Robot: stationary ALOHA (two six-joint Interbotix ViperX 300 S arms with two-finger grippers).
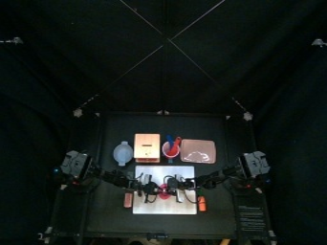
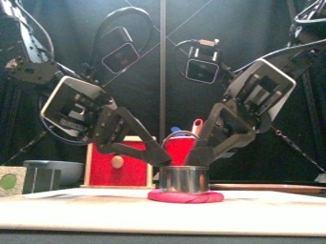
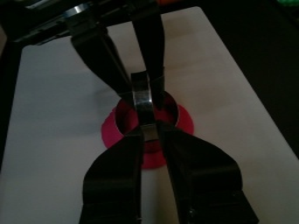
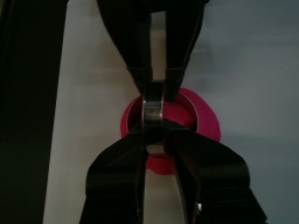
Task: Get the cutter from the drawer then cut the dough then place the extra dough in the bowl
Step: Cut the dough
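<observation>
A round metal cutter (image 2: 186, 178) stands on a flat pink dough disc (image 2: 186, 197) in the middle of the white cutting board (image 1: 141, 175). My left gripper (image 2: 162, 162) comes down from the left and my right gripper (image 2: 212, 158) from the right. They meet at the cutter's opposite sides. In the left wrist view my jaws pinch the cutter's rim (image 3: 142, 105), with dough (image 3: 114, 133) showing beside them. The right wrist view shows the same: jaws closed on the cutter (image 4: 153, 112) over the dough (image 4: 201, 118).
Behind the board stand the blue-grey bowl (image 1: 121, 151) at the left, the wooden box (image 1: 147, 146) with its red drawer front (image 2: 118, 164), a red cup (image 1: 171, 146) holding toy knives, and a pink tray (image 1: 201, 150) at the right.
</observation>
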